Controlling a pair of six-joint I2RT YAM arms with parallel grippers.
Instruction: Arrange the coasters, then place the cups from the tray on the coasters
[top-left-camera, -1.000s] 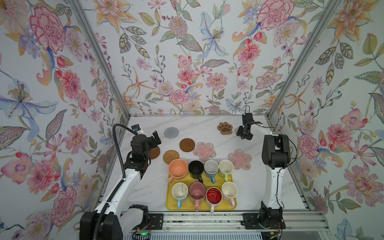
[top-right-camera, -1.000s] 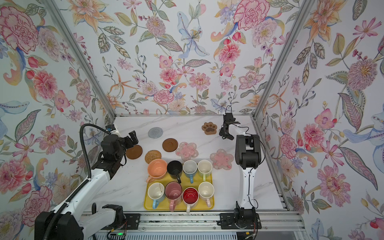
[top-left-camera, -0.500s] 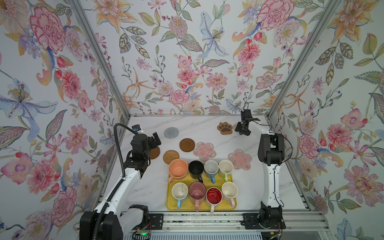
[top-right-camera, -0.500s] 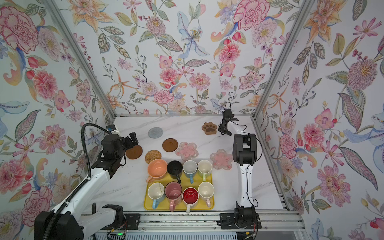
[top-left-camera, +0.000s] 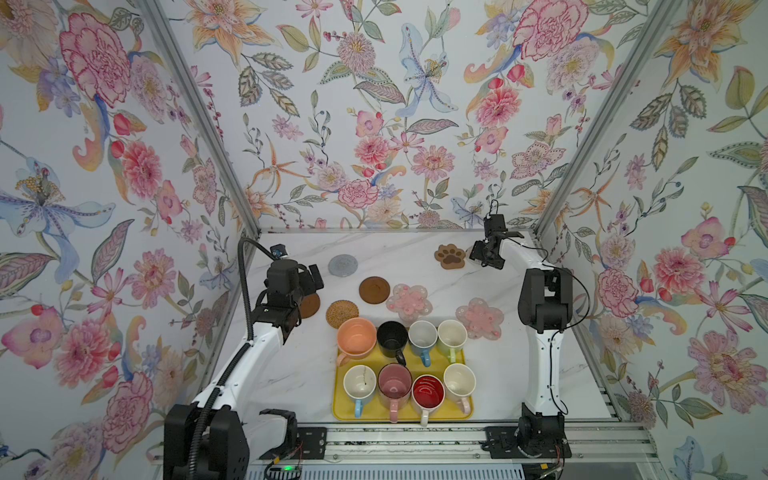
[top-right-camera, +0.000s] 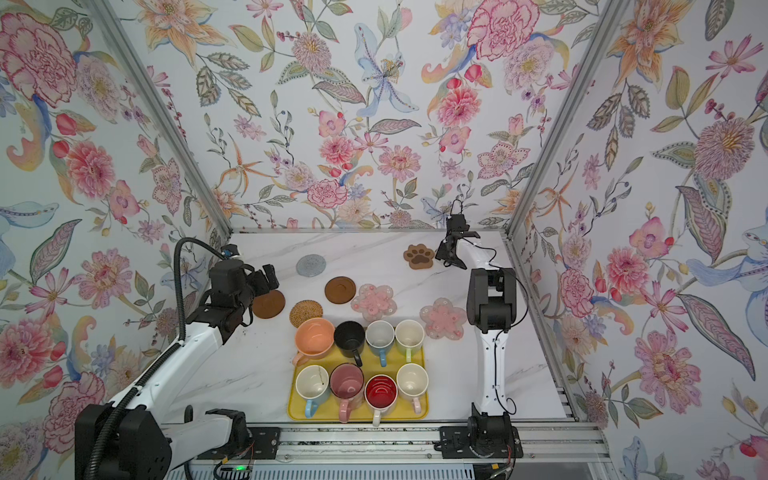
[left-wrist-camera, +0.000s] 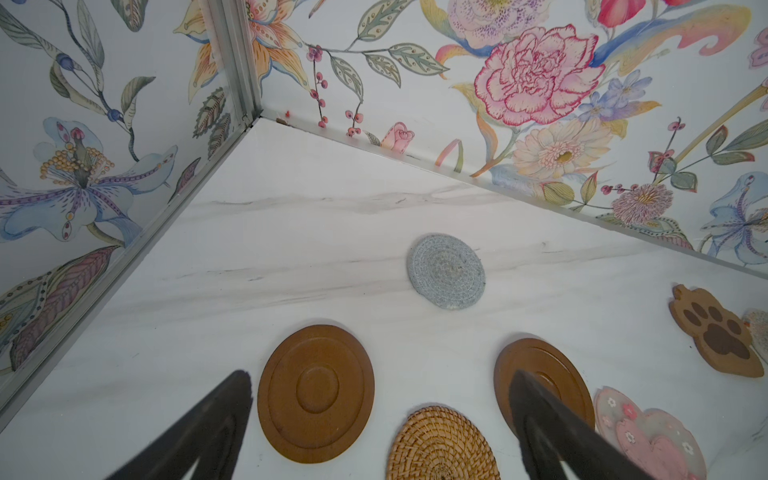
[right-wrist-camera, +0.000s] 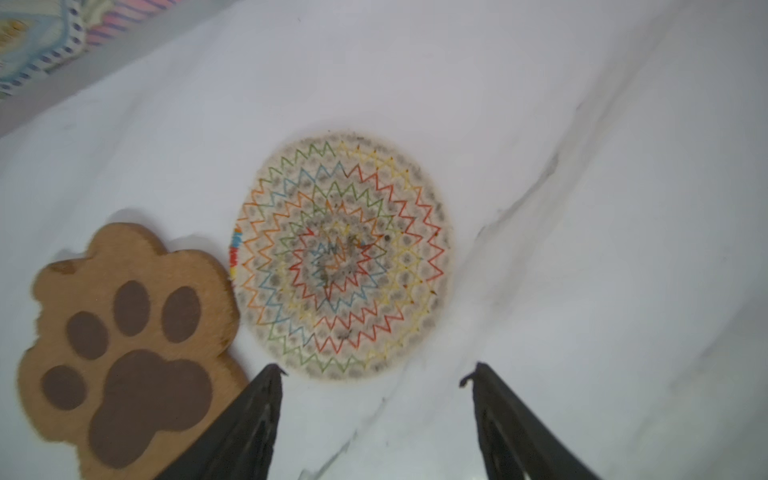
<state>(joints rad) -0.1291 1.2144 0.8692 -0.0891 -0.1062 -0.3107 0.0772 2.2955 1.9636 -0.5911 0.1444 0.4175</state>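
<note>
Woven, wooden and soft mats make up the coasters. All 8 lie flat on the white marble-pattern table, and all 8 cups stand on the yellow tray at near centre. The step in hand is therefore judged to be coaster arrangement; no cup placement has begun.

**Tool state**
1. Right gripper: jaws spread, nothing between them, poised at far right, next to the stitched round coaster.
2. Left gripper: jaws spread wide and empty, above the left dark brown disc.

**Materials and shapes**
- Stitched round coaster: pale coiled cord with multicoloured zigzag thread. It lies edge to edge with the paw coaster, a tan lobed mat with dark pads; overlap cannot be determined.
- Grey round coaster: coiled rope texture, at far left.
- 2 dark brown discs, the other towards centre: rigid, with concentric grooves.
- Rattan coaster: tight spiral weave, just beyond the tray.
- 2 pink flower coasters: translucent, petal-edged.

**Next move**
Probable requirement: separate the stitched coaster from the paw. Such a thin, limp mat calls for fingertips lowered to table level, pinching a free rim or sliding it clear.
</note>
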